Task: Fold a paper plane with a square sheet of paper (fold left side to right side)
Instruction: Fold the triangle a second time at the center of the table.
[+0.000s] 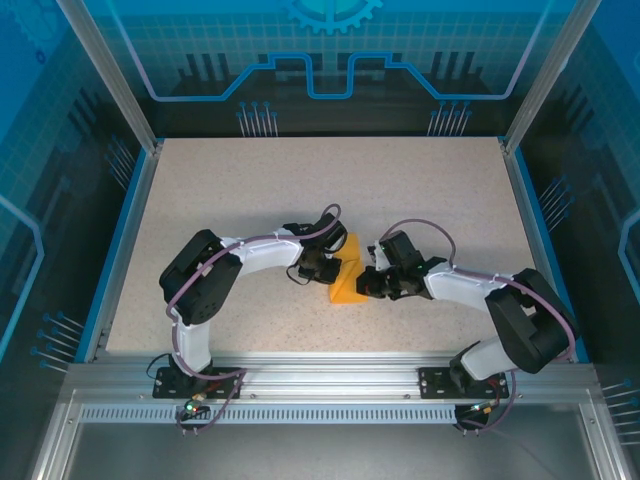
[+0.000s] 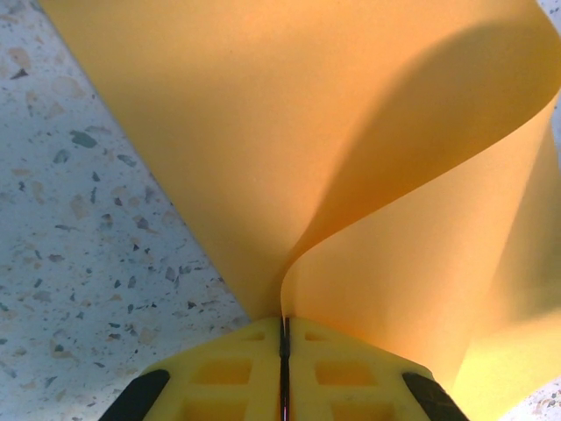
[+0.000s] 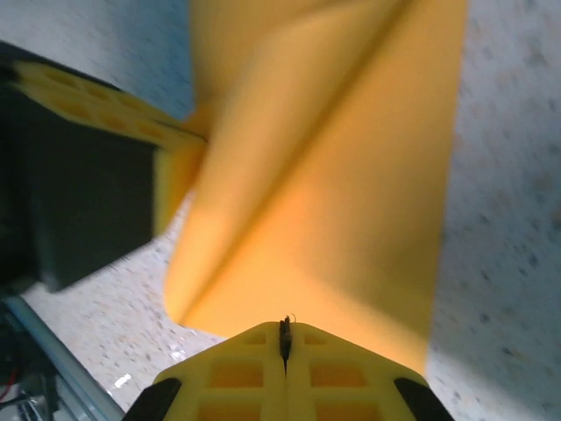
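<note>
The left gripper (image 2: 283, 331) has its two yellow fingers (image 2: 351, 373) pressed together on an edge of the square sheet of paper (image 2: 307, 132). The pinched edge sits right at the fingertips, and from there the orange sheet curls up and away, bowing over to the fingers' right. The speckled tabletop (image 2: 79, 219) lies to their left. The right gripper (image 3: 284, 335) is shut but empty, its fingertips above the same sheet (image 3: 333, 175) near another edge. Ahead of these fingers the paper rises, with a crease running diagonally from the near left up to the far right. From above, the two grippers (image 1: 330, 266) (image 1: 365, 283) face each other, and the sheet (image 1: 347, 275) is held by the left one only, over the middle of the tabletop (image 1: 300, 180).
</note>
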Available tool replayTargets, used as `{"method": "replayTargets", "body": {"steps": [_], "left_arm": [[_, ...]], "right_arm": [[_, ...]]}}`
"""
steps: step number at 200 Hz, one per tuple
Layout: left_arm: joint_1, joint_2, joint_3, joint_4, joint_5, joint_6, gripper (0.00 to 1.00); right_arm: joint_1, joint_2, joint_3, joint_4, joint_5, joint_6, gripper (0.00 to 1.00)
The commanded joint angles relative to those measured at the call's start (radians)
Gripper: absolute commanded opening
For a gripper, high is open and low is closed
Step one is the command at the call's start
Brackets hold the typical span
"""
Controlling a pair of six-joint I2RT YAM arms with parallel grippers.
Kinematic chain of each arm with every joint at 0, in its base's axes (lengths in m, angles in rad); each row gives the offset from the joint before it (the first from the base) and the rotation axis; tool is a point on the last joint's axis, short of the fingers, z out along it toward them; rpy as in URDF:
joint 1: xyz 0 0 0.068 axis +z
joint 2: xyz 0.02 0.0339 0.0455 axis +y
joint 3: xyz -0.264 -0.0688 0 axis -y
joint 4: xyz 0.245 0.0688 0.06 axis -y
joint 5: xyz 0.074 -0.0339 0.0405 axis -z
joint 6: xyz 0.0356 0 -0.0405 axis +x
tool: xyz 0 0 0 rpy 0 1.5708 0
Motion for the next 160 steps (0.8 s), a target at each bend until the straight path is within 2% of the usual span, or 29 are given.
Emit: {"method": "replayTargets", "body": {"steps": [1, 69, 160], "left_arm": [[0.006, 0.023, -0.019, -0.009, 0.018, 0.021, 0.1], [0.004, 0.024, -0.021, -0.008, 0.022, 0.02, 0.1], [0.003, 0.028, -0.013, -0.008, 0.025, 0.022, 0.1]], "right_arm": [[-0.013, 0.002, 0.003, 0.148, -0.038, 0.069, 0.02], [-0.013, 0.127, 0.065, 0.257, -0.037, 0.124, 0.02], [-0.003, 0.223, 0.11, 0.241, -0.039, 0.11, 0.02]]}}
